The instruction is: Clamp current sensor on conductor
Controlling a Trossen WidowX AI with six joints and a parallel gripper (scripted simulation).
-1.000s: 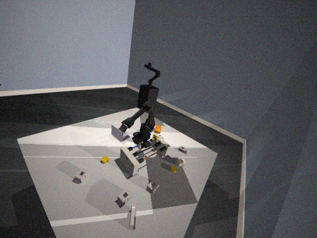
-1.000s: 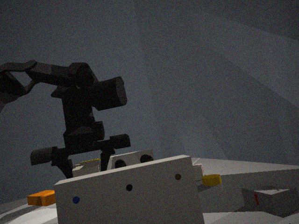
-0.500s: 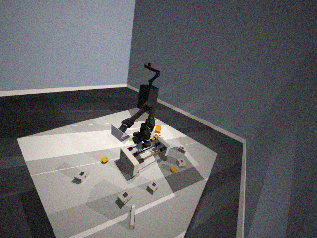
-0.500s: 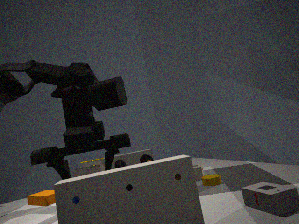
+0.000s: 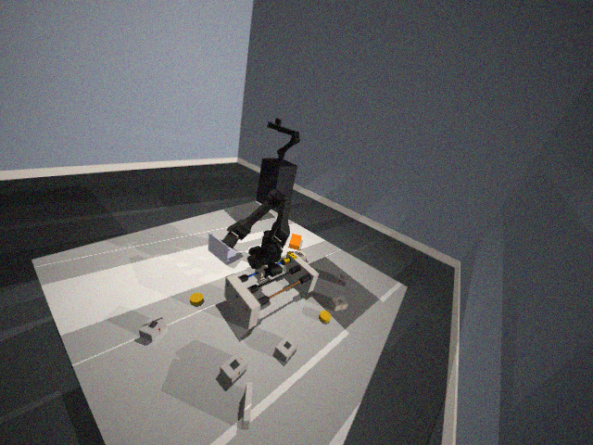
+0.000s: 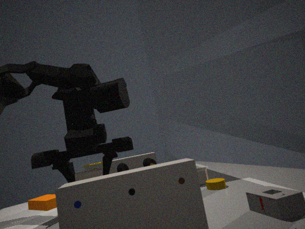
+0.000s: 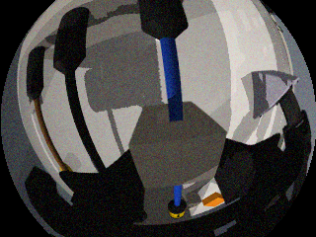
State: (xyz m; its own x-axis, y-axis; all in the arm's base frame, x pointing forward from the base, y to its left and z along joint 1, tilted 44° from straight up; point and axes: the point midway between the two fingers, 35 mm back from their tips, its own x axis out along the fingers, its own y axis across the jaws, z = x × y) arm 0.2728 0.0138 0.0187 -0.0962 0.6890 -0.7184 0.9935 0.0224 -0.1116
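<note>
The grey sensor (image 7: 178, 143) (image 6: 88, 173) sits round the blue conductor (image 7: 171, 74), which enters its near side and comes out beyond it. Its halves look together, but the latch cannot be made out. My gripper (image 7: 171, 137) (image 6: 88, 175) is shut on the sensor, one finger against each side. In the top view the arm hides most of the sensor. A black and yellow end piece (image 7: 177, 209) is at the conductor's far end; its lettering is unreadable. The sensor's arrow is not visible.
A black conductor (image 7: 76, 111) and a brown conductor (image 7: 43, 120) run alongside, between the rack's end panels (image 6: 147, 199). An orange block (image 5: 295, 241) (image 6: 41, 204), a pale angled plate (image 5: 220, 248), yellow discs (image 5: 196, 298) (image 5: 325, 316) and several grey boxes (image 5: 233, 369) stand around.
</note>
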